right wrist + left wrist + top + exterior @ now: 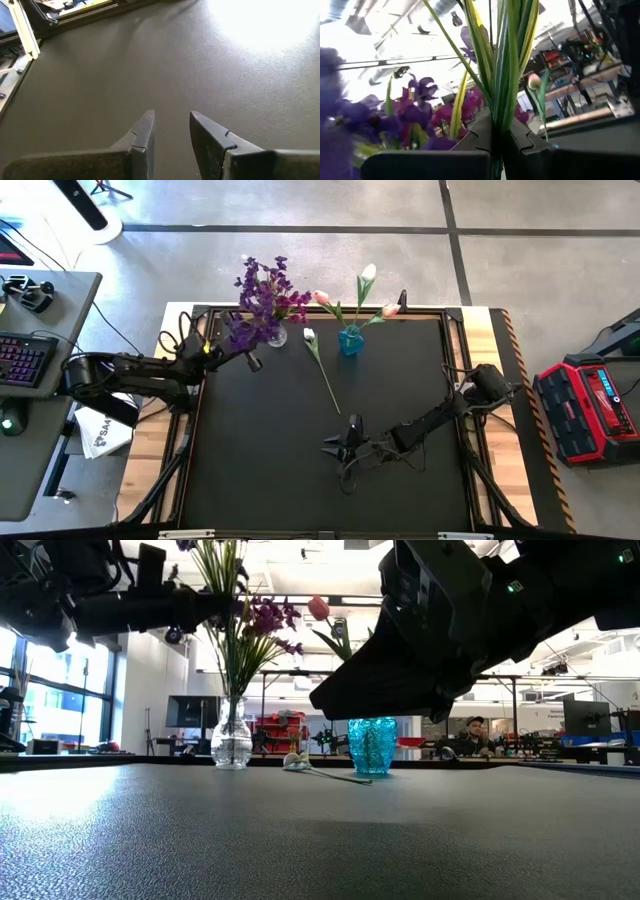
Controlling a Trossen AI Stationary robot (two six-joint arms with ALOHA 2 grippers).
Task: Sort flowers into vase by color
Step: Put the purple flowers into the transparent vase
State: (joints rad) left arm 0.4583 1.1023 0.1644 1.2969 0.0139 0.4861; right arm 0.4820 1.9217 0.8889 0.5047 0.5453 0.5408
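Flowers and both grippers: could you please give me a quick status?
Left gripper shut on purple sprig stems by clear vase. Right gripper open, empty, above mat. One white tulip lying loose. Nothing blocking.

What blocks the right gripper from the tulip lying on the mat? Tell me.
Nothing visible does. The right gripper, open and empty, hovers over bare black mat, and the loose tulip lies farther back, in front of the blue vase. The left gripper is off by the clear vase, shut on purple stems.

Bright overhead glare on table [260,25], purple blossoms [350,125] perhaps blurred
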